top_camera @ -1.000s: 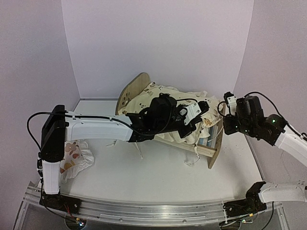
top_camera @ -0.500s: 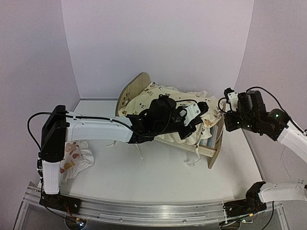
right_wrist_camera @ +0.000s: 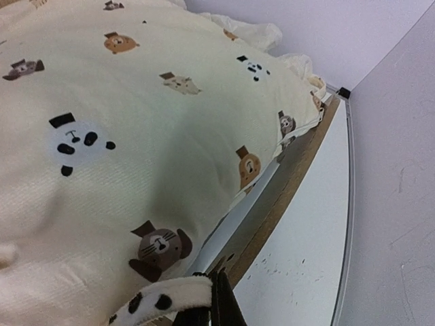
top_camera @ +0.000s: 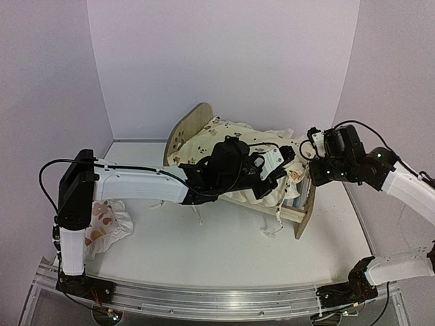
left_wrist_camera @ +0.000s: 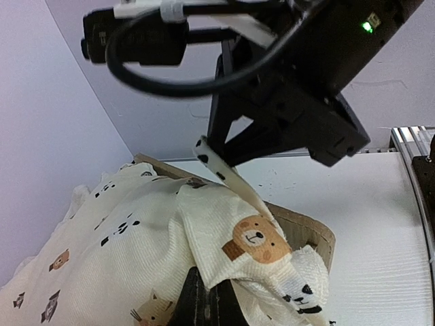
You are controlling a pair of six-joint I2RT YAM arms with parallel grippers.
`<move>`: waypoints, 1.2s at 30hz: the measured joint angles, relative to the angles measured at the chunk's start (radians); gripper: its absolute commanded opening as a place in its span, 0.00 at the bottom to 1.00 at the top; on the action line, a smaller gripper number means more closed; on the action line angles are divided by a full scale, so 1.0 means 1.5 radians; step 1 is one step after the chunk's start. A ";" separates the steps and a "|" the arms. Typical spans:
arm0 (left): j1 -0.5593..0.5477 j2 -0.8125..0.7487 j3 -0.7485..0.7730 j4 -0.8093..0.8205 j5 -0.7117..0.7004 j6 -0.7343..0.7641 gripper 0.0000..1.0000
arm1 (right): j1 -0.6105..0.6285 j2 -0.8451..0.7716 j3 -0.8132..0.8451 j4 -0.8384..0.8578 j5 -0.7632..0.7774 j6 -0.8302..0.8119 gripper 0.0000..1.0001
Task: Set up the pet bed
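— How are the end effectors set?
— The left end effector (left_wrist_camera: 206, 307) is clamped on a corner of the cushion (right_wrist_camera: 136, 129). The right end effector (right_wrist_camera: 216, 293) is pinched shut on a spotted tie (right_wrist_camera: 158, 300) just beside it.
— Where is the pet bed (top_camera: 189, 128) found?
— Beneath both, largely covered by the cushion; its footboard (top_camera: 307, 212) is seen below the right one. A pillow (top_camera: 109, 225) is seen on the surface (top_camera: 224, 252), well apart from both.

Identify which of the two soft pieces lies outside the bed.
The small pillow, on the table at the left, apart from the bed. The animal-print cushion lies on the bed.
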State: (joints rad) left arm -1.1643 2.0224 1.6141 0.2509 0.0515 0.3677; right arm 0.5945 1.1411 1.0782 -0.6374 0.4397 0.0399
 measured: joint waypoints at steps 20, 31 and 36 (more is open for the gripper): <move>-0.001 0.000 -0.018 0.000 -0.001 -0.004 0.00 | -0.026 0.199 0.041 -0.104 -0.002 0.130 0.00; -0.001 0.003 -0.018 -0.011 -0.001 -0.030 0.21 | -0.027 0.235 0.057 -0.135 -0.030 0.172 0.04; -0.001 0.004 -0.018 -0.019 -0.001 -0.044 0.60 | -0.029 0.237 0.059 -0.137 -0.039 0.191 0.17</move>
State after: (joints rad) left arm -1.1664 2.0281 1.5867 0.2228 0.0499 0.3015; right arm 0.5509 1.4963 1.1667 -0.8422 0.3807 0.3260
